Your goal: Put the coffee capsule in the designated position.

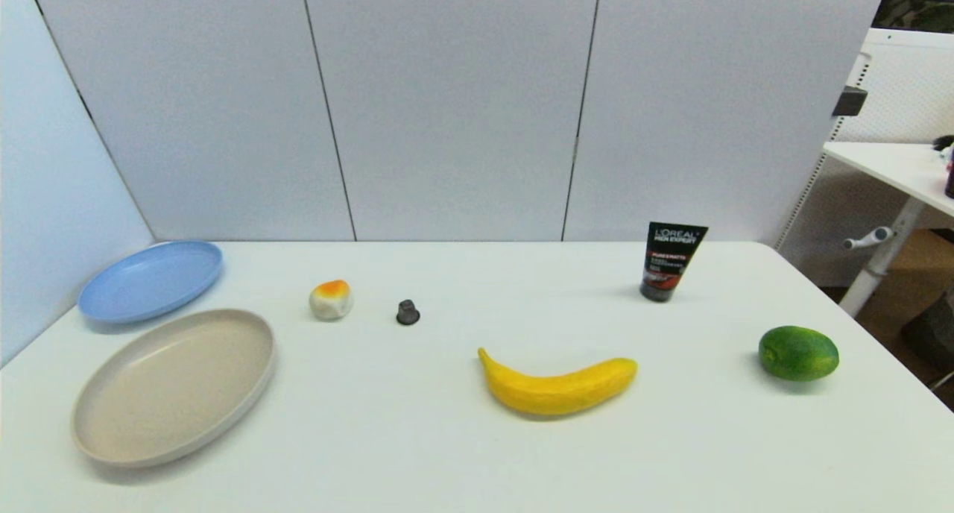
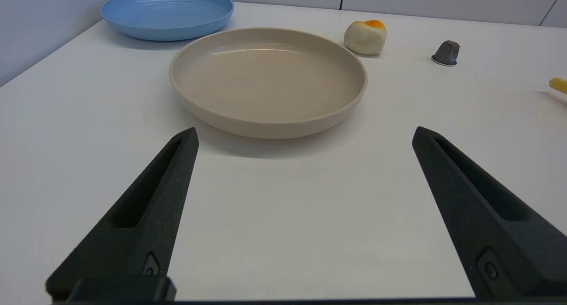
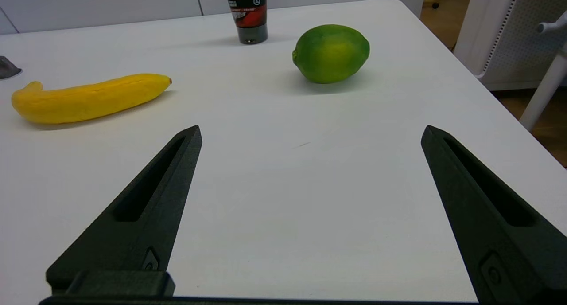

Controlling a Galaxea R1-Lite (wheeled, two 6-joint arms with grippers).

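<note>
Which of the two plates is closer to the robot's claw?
The bigger beige oval plate is closer to the open left claw. The round blue plate lies behind it, near the wall.

You face a white table [image 1: 462, 453] backed by pale grey wall panels [image 1: 447, 103] with thin dark seams. At two o'clock stands a second white desk [image 1: 891, 162] (on a slanted white leg), over brown floor [image 1: 879, 304].
</note>
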